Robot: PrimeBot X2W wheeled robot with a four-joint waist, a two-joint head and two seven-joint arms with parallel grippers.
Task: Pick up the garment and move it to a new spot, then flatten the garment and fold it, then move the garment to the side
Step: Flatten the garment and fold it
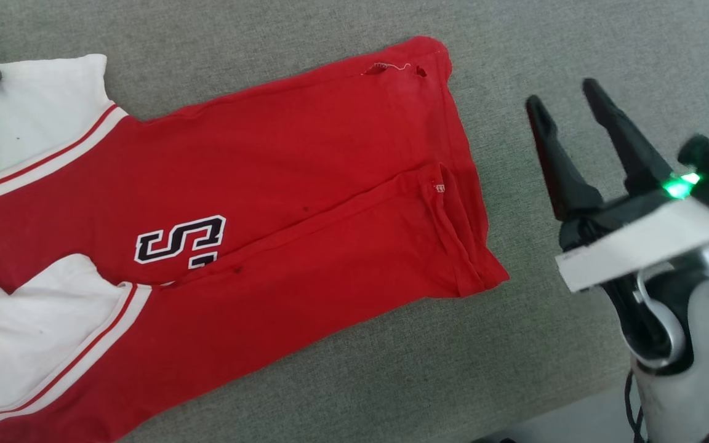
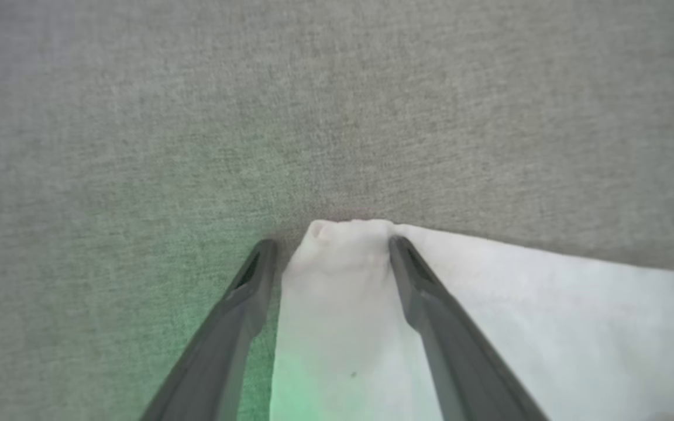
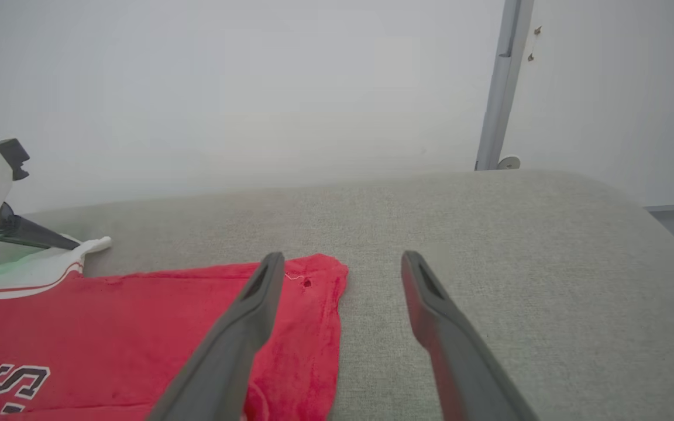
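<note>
since the grey cushion [image 1: 576,49] takes up most of what i see, i'll start there. the shirt [image 1: 330,184] lies flat on it, red body folded lengthwise so just one letter of the chest print shows, white sleeves toward my left, hem [image 1: 462,184] toward the right. i'd say the fold is partway done.

right gripper [image 1: 560,92] hovers over bare cushion just beside the hem, fingers spread, holding nothing. left gripper [image 2: 330,244] is spread too, with the tip of a white sleeve [image 2: 489,304] bunched between its fingers, not pinched.

worry one: if it closes there it only gets a thin corner, which could slip out, or drag the sleeve and mess up the fold. worry two: there's a small hole [image 1: 421,72] and a loose thread [image 1: 391,66] near the hem corner, and a fingertip could snag there.
</note>
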